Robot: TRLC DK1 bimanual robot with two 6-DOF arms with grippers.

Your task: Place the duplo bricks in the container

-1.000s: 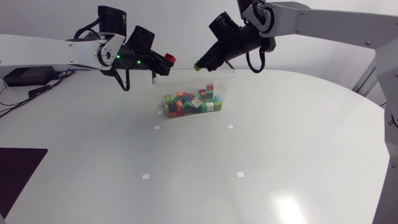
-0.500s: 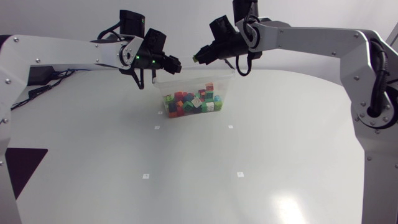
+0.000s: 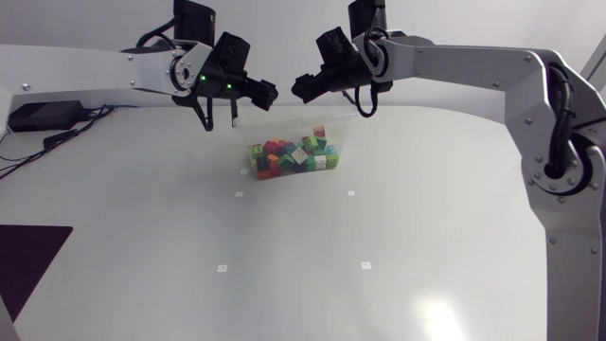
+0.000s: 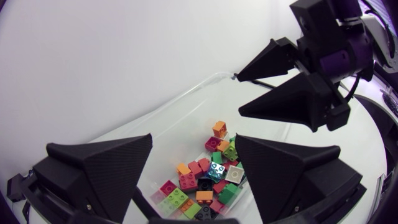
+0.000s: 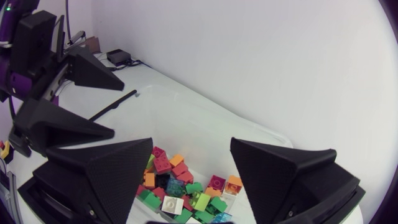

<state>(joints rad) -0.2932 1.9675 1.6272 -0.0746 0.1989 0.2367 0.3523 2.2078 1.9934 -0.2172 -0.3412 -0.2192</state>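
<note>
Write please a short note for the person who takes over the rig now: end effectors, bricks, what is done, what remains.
Left end effector: open, empty, above the container.
Right end effector: open, empty, also above it, facing the left one.
Bricks: all that I can see lie inside the container.
Done: bricks placed.
Left: probably only to draw both arms back.

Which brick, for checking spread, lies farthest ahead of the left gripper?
The orange brick, at the heap's far edge; all others lie nearer the left gripper.

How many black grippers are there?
2: the left matte black gripper hangs open above the clear plastic container of colourful duplo bricks; the right matte black gripper faces it, also open.
</note>
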